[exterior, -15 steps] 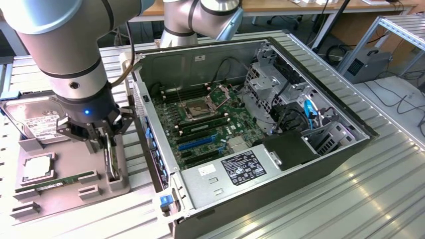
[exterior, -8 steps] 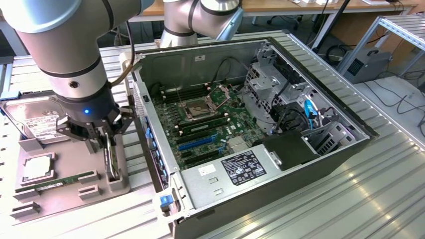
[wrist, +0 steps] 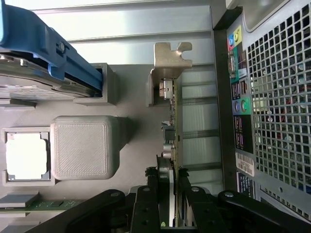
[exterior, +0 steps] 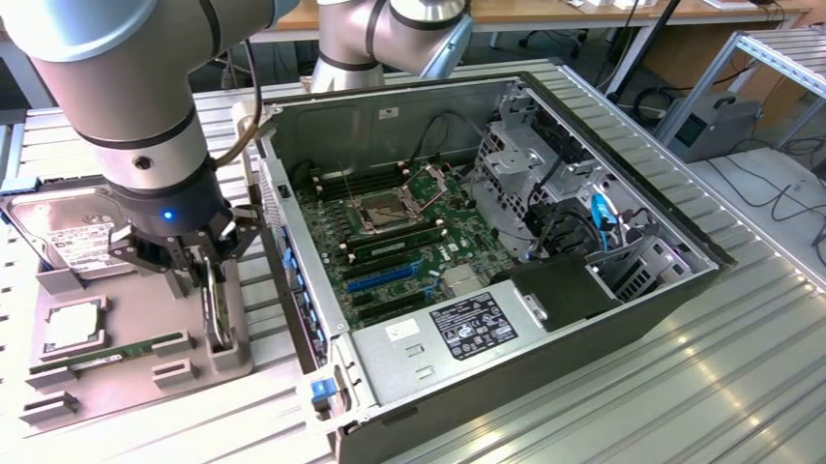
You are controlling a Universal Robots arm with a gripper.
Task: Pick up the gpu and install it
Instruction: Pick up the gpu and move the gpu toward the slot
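Wrist view: black pincer clamps the thin, flat gpu.

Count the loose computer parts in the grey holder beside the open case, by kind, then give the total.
gpu: 1
hard drive: 1
processor chip: 1
memory stick: 1
Total: 4

Bright, even light — glare on metal table, soft shadows.
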